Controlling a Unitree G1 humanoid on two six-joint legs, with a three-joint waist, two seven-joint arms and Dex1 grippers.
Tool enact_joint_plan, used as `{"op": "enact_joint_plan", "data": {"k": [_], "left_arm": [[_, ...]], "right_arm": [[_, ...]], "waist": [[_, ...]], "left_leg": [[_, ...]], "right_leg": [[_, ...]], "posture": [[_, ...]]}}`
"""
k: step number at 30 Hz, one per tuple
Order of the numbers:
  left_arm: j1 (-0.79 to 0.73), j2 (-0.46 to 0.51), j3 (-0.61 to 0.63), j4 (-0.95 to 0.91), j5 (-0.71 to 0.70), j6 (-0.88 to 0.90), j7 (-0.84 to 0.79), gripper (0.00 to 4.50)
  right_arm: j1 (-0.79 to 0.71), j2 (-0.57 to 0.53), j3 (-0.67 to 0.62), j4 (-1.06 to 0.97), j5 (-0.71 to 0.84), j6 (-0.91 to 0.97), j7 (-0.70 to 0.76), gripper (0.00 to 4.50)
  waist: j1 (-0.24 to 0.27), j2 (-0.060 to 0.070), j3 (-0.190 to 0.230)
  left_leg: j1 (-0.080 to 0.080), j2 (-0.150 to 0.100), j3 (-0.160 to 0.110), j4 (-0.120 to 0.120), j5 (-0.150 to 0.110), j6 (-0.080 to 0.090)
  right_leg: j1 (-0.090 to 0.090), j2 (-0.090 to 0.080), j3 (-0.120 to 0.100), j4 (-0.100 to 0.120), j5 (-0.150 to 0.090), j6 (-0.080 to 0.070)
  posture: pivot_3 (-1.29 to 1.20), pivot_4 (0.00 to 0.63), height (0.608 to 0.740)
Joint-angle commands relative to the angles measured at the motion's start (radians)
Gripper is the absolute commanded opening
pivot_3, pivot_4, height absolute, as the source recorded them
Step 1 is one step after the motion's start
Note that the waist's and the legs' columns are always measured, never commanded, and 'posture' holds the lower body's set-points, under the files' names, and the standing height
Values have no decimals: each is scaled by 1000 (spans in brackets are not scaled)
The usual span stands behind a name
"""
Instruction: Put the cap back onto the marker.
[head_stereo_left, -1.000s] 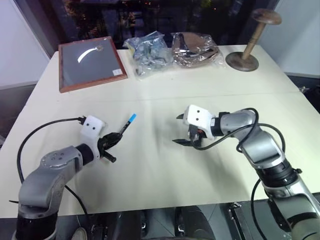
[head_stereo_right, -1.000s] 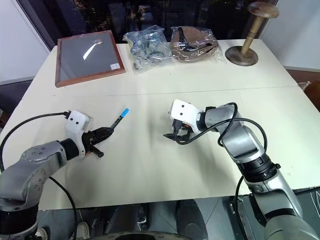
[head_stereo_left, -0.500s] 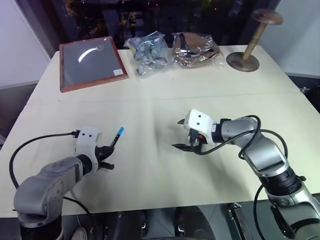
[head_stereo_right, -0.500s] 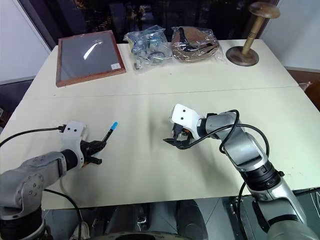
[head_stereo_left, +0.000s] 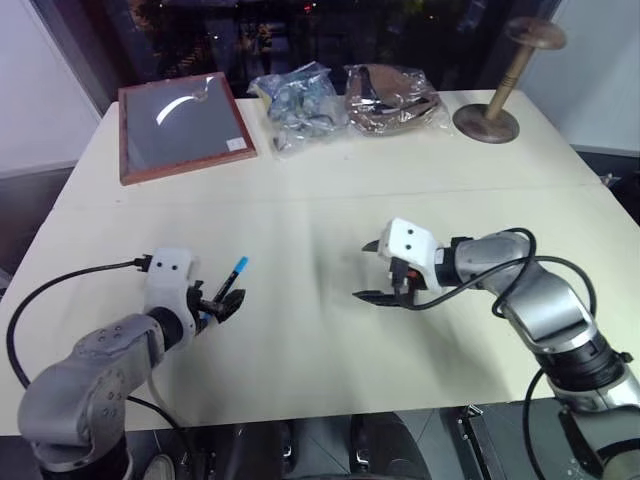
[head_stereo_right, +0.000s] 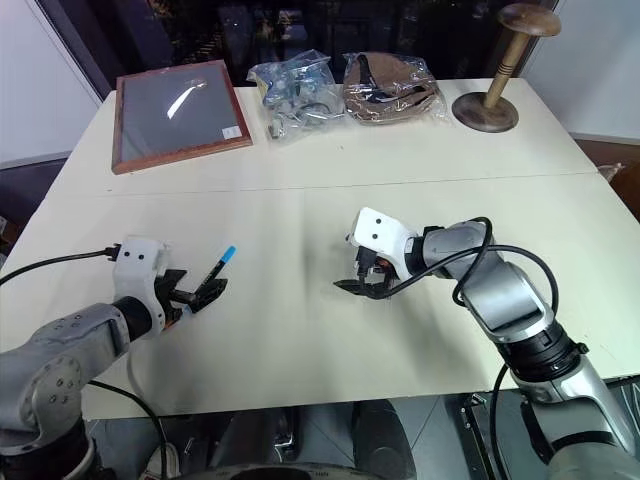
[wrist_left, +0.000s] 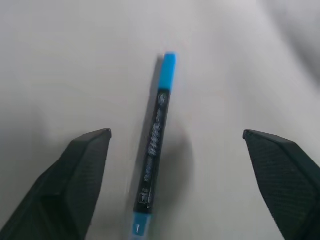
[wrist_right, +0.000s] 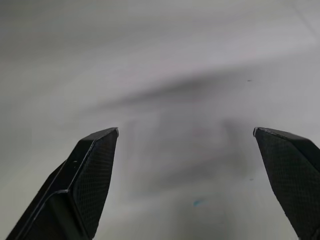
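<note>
left gripper (wrist_left: 177, 134) is gaping wide around the capped marker (wrist_left: 154, 145) on the table (head_stereo_left: 330, 180); right gripper (wrist_right: 186, 131) is hanging wide, empty.

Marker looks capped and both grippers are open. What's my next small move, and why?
Probably back the left gripper straight away. The marker lies on the table between its open fingers, untouched, with the cap seated on its end. The right gripper is open, holding nothing.
</note>
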Motion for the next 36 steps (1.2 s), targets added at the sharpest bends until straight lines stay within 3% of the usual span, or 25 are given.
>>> {"op": "enact_joint_plan", "data": {"k": [1,7,15,25,36], "left_arm": [[-9,-30,63,-130,-12,65,9,4437],[43,-8,138,-146,-221,45,121,4437],[143,18,153,-146,-555,-85,438,4437],[286,203,119,-146,-891,-328,751,4437],[349,429,4,-130,-1056,-582,941,4437]], "right_arm": [[-24,-27,-36,-30,50,-24,49,4500],[-51,-14,-54,-7,121,-48,94,4500],[-79,-7,-81,45,156,-80,89,4500],[-65,-17,-91,35,181,-81,77,4500],[-63,-19,-96,22,201,-72,57,4500]], "waist": [[0,0,0],[-1,0,0],[-1,0,0],[-1,0,0],[-2,0,0]], "left_leg": [[0,0,0,0,0,0],[0,0,0,-1,0,0],[0,-1,0,-1,0,0],[0,-1,0,-2,-1,-1],[1,-2,1,-15,3,-4]], "right_leg": [[0,0,0,0,0,0],[0,0,0,0,0,0],[0,-2,0,-1,0,0],[0,-2,0,-3,0,-2],[0,-2,0,-15,2,-5]], "posture": [[0,150,740],[0,150,740],[0,150,740],[0,150,740],[0,150,740]]}}
